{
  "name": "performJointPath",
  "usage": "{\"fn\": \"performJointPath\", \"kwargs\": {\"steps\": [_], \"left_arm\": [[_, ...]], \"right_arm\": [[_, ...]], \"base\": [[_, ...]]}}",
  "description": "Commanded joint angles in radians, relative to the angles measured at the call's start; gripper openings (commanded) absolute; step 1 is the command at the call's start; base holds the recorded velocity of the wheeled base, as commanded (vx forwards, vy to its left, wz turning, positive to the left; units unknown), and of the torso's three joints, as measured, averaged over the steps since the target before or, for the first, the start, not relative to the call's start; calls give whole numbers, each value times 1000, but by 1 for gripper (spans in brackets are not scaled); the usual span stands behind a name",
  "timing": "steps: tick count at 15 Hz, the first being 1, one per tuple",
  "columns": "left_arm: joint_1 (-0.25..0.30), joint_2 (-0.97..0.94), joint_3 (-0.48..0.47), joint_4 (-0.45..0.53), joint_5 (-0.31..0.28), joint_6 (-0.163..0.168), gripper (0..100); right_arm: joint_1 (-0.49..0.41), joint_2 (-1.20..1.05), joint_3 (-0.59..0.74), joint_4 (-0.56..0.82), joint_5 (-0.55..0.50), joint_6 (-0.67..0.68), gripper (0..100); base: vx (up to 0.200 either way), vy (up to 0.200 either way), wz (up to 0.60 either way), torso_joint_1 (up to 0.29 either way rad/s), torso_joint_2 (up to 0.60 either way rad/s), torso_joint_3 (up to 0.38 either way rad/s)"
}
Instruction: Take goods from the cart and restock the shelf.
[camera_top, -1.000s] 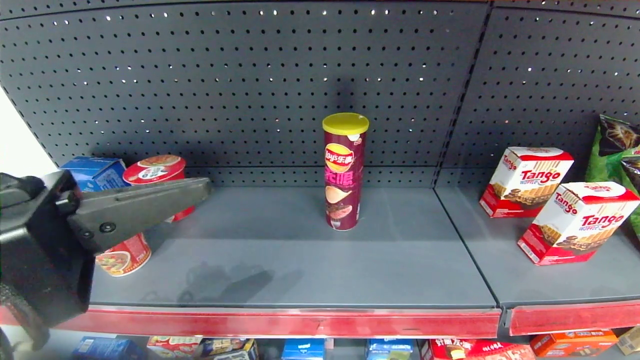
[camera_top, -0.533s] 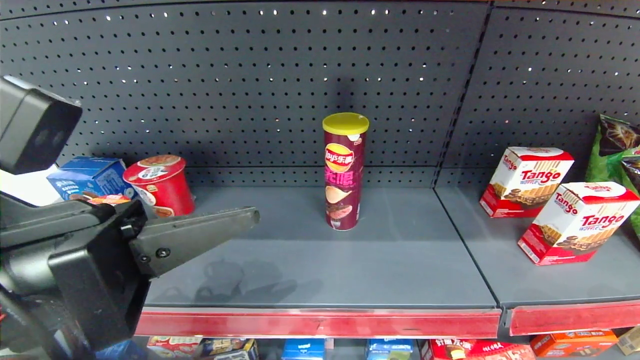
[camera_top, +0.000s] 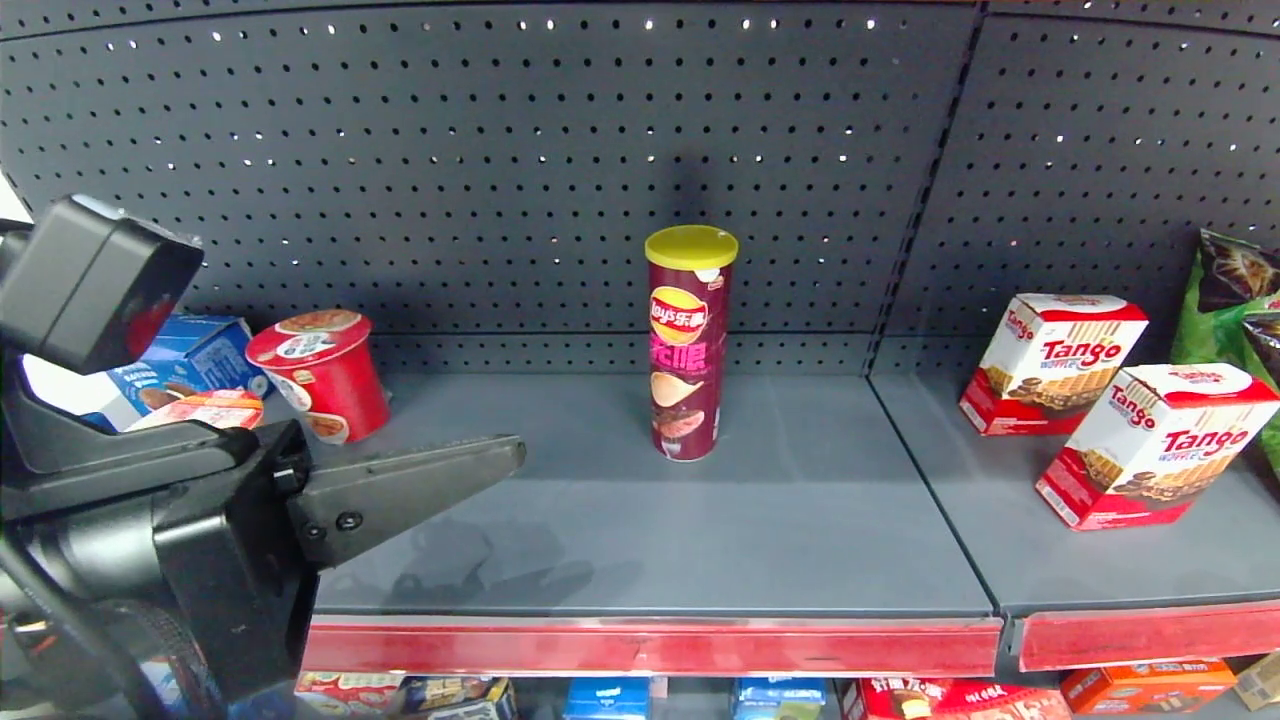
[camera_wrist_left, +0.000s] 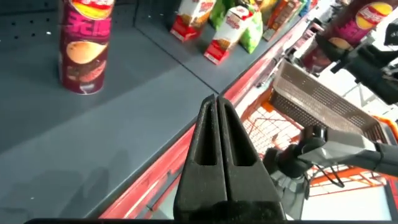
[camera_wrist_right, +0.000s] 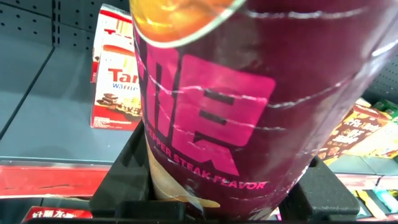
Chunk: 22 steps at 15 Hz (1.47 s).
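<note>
A purple chips can (camera_top: 689, 343) with a yellow lid stands upright mid-shelf near the pegboard back; the left wrist view has it as chips can (camera_wrist_left: 84, 51). My left gripper (camera_top: 512, 452) hovers over the shelf's front left, fingers pressed together and empty, its tip left of and nearer than that can. The same shut left gripper (camera_wrist_left: 216, 104) points over the shelf edge. My right gripper (camera_wrist_right: 224, 190) is shut on a second purple chips can (camera_wrist_right: 217, 93), held upright. That held can (camera_wrist_left: 356, 23) shows above the cart.
Red cup noodles (camera_top: 320, 373) and a blue box (camera_top: 195, 348) sit at the shelf's left. Two wafer boxes (camera_top: 1060, 362) (camera_top: 1152, 445) and green snack bags (camera_top: 1232, 290) fill the right bay. The shelf has a red front lip (camera_top: 650, 645). An orange cart (camera_wrist_left: 320, 99) stands below.
My left gripper moved right and lower across the shelf's front, still shut, uncovering the cup noodles. The can on the shelf has not moved.
</note>
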Motion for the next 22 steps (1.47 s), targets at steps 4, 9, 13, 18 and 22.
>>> {"fn": "performJointPath", "kwargs": {"steps": [4,9,13,18,22], "left_arm": [[25,27,0,-1,2,2,100],[25,77,-31,-10,4,2,100],[71,215,-128,-4,4,106,100],[103,388,-264,-9,1,194,100],[104,508,-379,-7,-1,240,100]], "right_arm": [[0,-18,20,-1,1,-1,0],[-1,-19,20,-1,0,-1,0],[-1,-18,22,-1,0,-1,0],[-6,-31,19,0,-3,-1,0],[-6,-42,29,5,-3,-26,0]], "base": [[0,0,0,0,0,0],[0,0,0,0,0,0],[0,0,0,0,0,0],[0,0,0,0,0,0],[0,0,0,0,0,0]]}}
